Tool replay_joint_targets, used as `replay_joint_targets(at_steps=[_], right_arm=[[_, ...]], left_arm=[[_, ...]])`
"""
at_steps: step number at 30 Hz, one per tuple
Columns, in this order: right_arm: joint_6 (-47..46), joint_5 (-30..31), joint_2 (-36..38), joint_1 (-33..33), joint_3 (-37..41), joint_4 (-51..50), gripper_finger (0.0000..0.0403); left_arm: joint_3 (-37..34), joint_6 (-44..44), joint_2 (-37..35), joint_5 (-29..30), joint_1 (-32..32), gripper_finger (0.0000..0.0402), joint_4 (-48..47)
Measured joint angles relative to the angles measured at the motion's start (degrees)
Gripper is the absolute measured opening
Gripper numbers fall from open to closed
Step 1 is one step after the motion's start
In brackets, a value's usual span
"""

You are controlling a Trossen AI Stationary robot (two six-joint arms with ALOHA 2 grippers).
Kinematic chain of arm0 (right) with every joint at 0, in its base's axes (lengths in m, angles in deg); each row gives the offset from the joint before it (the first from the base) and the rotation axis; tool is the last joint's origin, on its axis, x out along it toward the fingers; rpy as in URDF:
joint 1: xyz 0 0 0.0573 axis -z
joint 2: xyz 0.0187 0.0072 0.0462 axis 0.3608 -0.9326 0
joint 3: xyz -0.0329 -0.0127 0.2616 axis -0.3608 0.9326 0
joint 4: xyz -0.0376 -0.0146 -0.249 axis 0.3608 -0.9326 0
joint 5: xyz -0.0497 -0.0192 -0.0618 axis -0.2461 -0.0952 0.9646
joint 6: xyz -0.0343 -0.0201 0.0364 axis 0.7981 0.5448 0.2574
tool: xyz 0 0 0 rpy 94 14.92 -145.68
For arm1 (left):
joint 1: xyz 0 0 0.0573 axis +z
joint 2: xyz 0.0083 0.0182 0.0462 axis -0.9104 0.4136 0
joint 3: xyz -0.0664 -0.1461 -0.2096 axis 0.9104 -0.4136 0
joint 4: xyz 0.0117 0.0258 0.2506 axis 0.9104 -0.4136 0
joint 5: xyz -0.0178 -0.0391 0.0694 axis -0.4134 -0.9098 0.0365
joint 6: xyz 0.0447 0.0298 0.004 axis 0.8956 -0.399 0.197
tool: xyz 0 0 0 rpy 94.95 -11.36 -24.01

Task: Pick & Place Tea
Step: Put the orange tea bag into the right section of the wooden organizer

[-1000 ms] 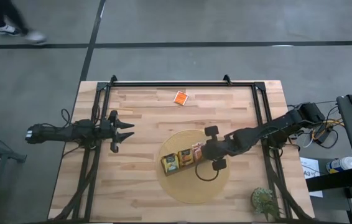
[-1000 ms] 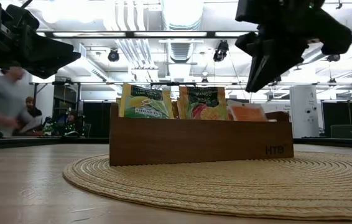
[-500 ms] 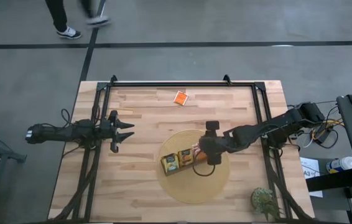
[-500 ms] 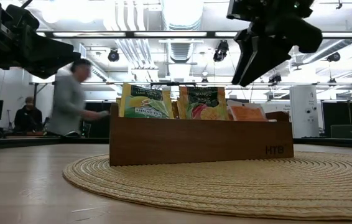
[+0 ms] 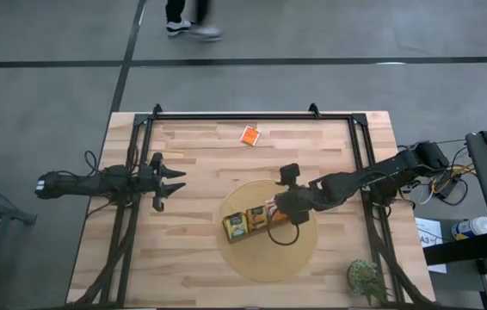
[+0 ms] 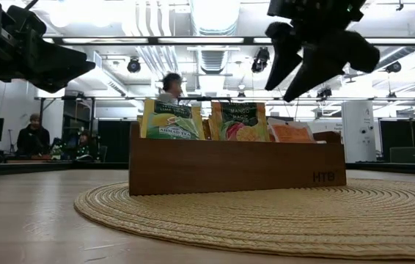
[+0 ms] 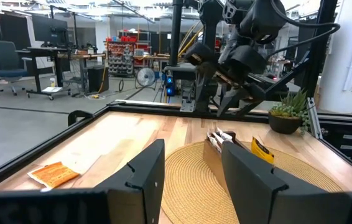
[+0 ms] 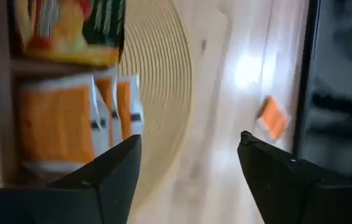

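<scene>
A brown wooden tray [image 5: 245, 234] rests on a round woven mat [image 5: 269, 258] and holds upright tea sachets: green-and-yellow [image 5: 236, 226], yellow-orange [image 5: 256, 218] and bright orange [image 5: 272, 209]. One loose orange sachet [image 5: 249, 135] lies flat near the table's far edge. My right gripper [image 5: 283, 198] hangs open above the tray's right end [image 6: 295, 70], clear of the sachets, and nothing is between its fingers [image 8: 191, 165]. My left gripper [image 5: 175, 179] waits open at the table's left side [image 7: 191, 180].
A small potted plant [image 5: 364, 277] stands at the table's near right corner. A black frame rail [image 5: 235, 115] runs along the far edge and down both sides. Bare wood lies between the mat and the left arm. A person [image 6: 169, 86] moves in the room behind.
My right gripper has opened its fingers wide above the tray's right end. It has shifted a little toward the table's left and far edge. The sachets in the tray stand as before. A person has walked across the room behind the table.
</scene>
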Motion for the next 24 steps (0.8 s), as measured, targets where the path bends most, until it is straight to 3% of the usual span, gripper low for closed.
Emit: replay_joint_targets(at_steps=[4,8,14,20,24], right_arm=[[12.28,2.68,0.0,0.35,-0.16,0.07,0.0264],[24.74,12.18,0.0,0.83,-1.3,0.7,0.0259],[32.62,21.57,0.0,3.18,-5.2,4.22,0.0252],[31.03,15.2,0.0,8.85,-10.68,4.94,0.0254],[29.14,4.58,0.0,14.91,-13.54,6.83,0.0256]], left_arm=[[0.0,0.0,0.0,0.0,-0.01,0.0153,0.0],[0.0,-0.01,0.02,0.0,-0.01,0.0153,0.0],[-0.02,0.01,0.0,0.0,0.01,0.0153,0.0],[0.0,-0.01,0.01,0.0,0.0,0.0153,0.0],[0.0,-0.01,0.02,0.0,0.01,0.0153,0.0]])
